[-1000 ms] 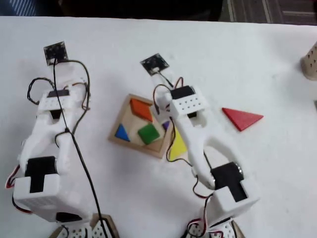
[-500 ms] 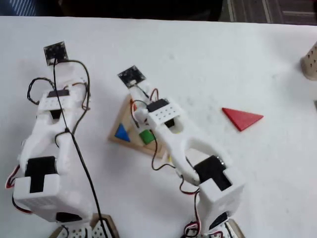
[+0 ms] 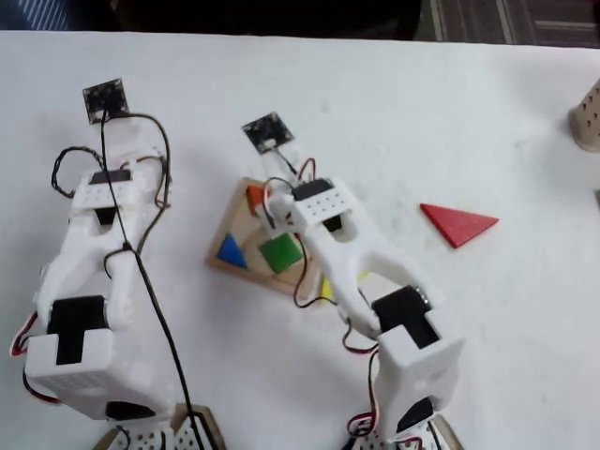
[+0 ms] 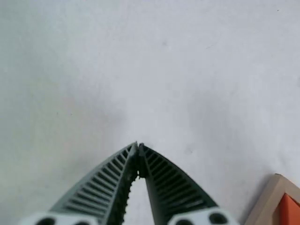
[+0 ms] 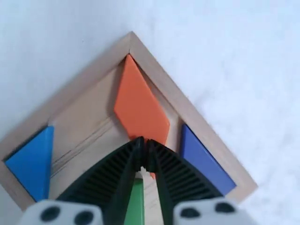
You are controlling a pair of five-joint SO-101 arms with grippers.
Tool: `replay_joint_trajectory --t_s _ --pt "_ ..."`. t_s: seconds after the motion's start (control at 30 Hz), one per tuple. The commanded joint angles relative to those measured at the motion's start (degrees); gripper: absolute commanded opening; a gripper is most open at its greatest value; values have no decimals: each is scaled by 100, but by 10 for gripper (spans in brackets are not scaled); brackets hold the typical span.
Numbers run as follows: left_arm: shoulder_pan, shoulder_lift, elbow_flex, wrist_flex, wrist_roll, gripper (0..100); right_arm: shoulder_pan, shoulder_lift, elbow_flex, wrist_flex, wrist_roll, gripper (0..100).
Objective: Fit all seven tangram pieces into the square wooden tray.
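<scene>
One tray (image 3: 226, 221) and six tangram pieces: orange (image 3: 255, 195), blue (image 3: 230, 249), green (image 3: 281, 253), yellow (image 3: 325, 289), red (image 3: 457, 223), dark blue (image 5: 206, 161).

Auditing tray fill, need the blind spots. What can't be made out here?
- High view: the right arm covers part of the tray; pieces under it can't be counted.
- High view: yellow piece mostly under that arm; shape and whether it sits in the tray unclear.
- Right wrist view: green piece largely behind the pincer and cut by the frame edge.
</scene>
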Motion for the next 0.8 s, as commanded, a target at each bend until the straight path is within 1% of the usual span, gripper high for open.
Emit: replay_joint_trajectory --t_s 0.0,0.1,0.23,0.3,0.37,0.53,0.67,0.77 --pt "4 -48 -255 -35 0 23 110 -22 -308 180 -44 18" --pt "4 -48 -255 -35 0 23 119 -242 -378 453 -35 18" --pt "4 -48 -255 -70 0 23 -31 -971 -246 840 -44 18" --pt "13 -48 -264 -70 0 23 -180 -1253 53 690 -44 18" --pt "13 -48 -273 -79 0 23 -374 -1393 431 321 -44 18" --pt "13 -48 -273 -79 0 23 -646 -1323 1055 -479 0 18" --pt "13 -48 -264 -79 0 23 -602 -989 1029 -514 0 18" --pt "4 -48 -264 -70 0 23 -470 -796 774 -330 -9 18"
